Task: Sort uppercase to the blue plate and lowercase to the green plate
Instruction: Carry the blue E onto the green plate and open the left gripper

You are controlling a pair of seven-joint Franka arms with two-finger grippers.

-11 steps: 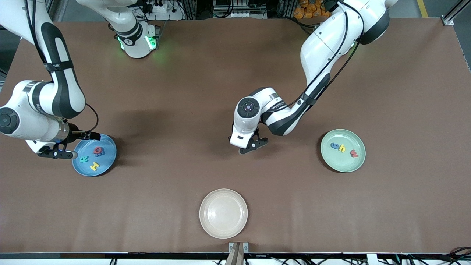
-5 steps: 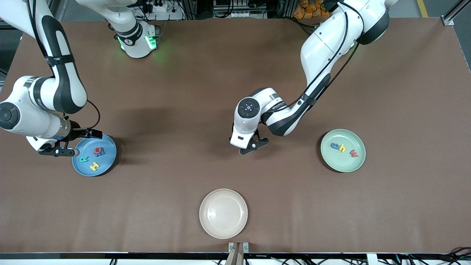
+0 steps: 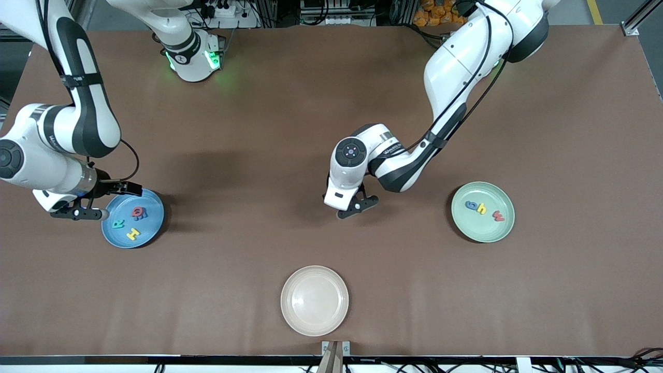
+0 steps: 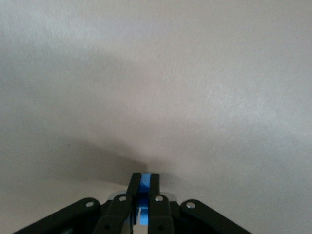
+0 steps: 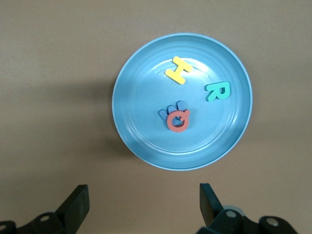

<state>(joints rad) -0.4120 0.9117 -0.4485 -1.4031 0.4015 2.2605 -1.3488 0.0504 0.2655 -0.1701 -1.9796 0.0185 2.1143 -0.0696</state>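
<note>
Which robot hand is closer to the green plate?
The left hand: it's low at mid-table, nearer the green plate. The right hand hangs by the blue plate, at the right arm's end.

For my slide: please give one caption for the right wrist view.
Open right gripper above blue plate holding letters H, R, Q.

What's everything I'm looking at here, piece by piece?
table: one, brown, under everything
blue plate: one, sky blue, right arm's end
capital letters: four in the blue plate; yellow H, teal R, red Q lying on a dark blue letter
green plate: one, pale mint, left arm's side
small letters: three in the green plate; blue g, yellow h, red w
cream plate: one, nearest the front camera
light blue piece: one, pinched in the left gripper
left gripper: shut, low at mid-table
right gripper: open, beside the blue plate
</note>
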